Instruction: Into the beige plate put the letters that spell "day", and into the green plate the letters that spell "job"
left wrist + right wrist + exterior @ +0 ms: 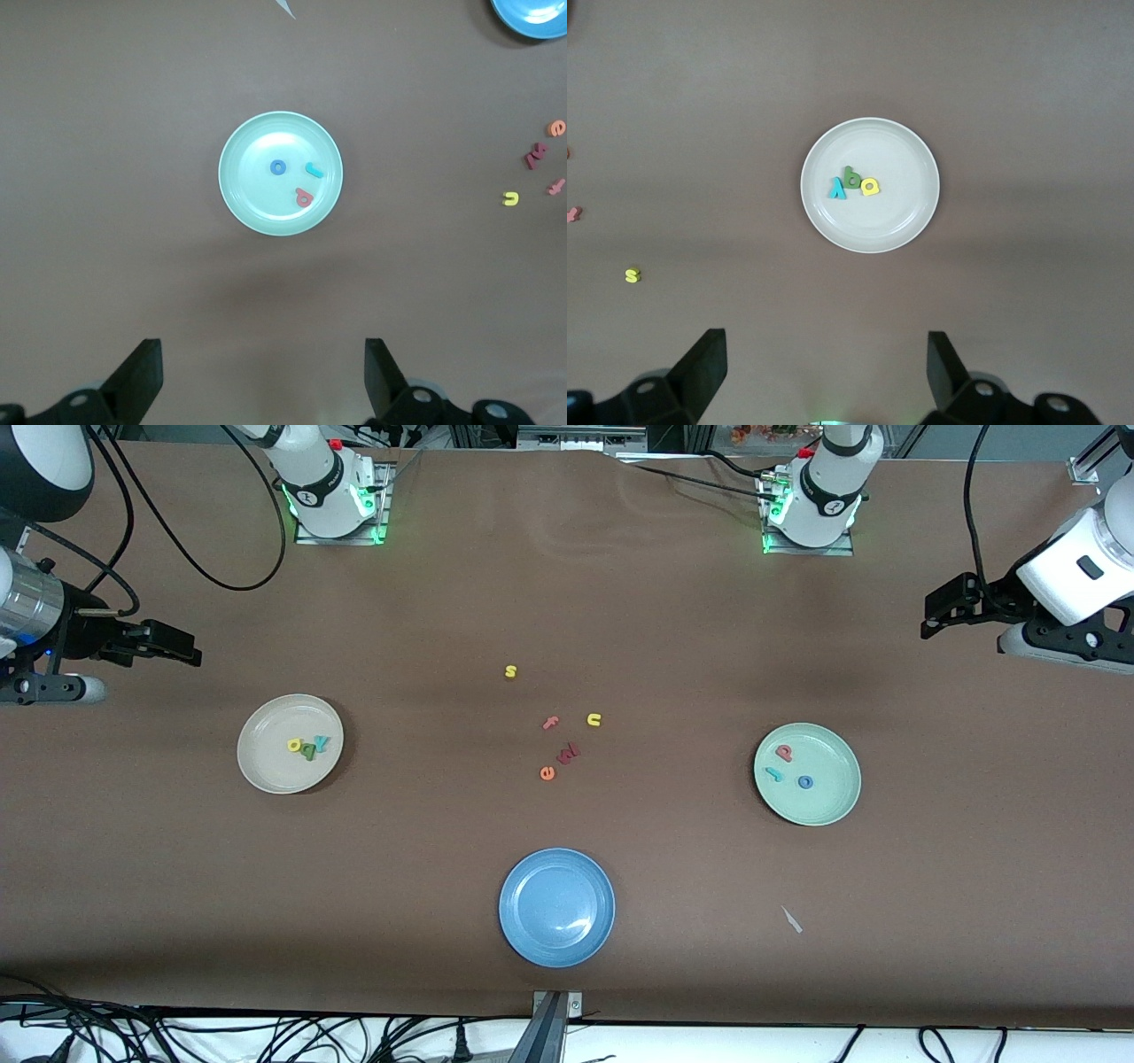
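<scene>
The beige plate (266, 769) (895, 220) lies toward the right arm's end of the table. It holds a yellow "a" (294, 745) (870, 186), an olive "b" (308, 751) (851, 179) and a teal "y" (322, 742) (837, 189), bunched together. The green plate (831, 797) (255, 199) lies toward the left arm's end with a pink "b" (784, 753) (304, 197), a teal "j" (774, 773) (314, 168) and a blue "o" (804, 782) (278, 166) in it. My left gripper (928, 615) (263, 354) hangs open and empty, high up near the green plate. My right gripper (184, 648) (827, 345) hangs open and empty near the beige plate.
A blue plate (556, 934) sits near the table's front edge. Loose letters lie mid-table: a yellow "s" (510, 671), a pink "f" (551, 723), a yellow "u" (594, 719), a dark red letter (568, 754) and an orange "e" (547, 773). A white scrap (791, 919) lies nearer the front camera than the green plate.
</scene>
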Action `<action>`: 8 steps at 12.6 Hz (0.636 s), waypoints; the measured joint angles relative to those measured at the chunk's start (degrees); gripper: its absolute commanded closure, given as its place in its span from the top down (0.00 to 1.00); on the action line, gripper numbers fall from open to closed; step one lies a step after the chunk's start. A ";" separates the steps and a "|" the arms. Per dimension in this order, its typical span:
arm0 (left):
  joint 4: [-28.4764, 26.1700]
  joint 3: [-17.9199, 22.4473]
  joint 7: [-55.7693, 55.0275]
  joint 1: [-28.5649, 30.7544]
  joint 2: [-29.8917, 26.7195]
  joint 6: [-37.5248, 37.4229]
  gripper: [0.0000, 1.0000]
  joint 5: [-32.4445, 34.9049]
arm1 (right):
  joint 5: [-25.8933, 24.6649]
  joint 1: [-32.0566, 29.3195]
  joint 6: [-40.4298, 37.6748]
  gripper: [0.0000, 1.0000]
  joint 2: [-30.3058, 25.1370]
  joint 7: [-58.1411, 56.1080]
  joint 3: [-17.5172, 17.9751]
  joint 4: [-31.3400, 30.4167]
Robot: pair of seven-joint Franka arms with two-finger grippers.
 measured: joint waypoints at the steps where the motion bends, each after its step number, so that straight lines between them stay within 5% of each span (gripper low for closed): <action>1: 0.13 0.16 0.00 0.01 -0.02 -0.40 1.00 0.00 | 0.00 0.00 -0.34 1.00 0.00 0.00 0.03 0.41; 8: 2.25 0.17 0.00 -0.07 -0.31 -2.93 1.00 2.98 | -0.01 -0.09 -2.10 1.00 0.00 0.01 0.03 0.68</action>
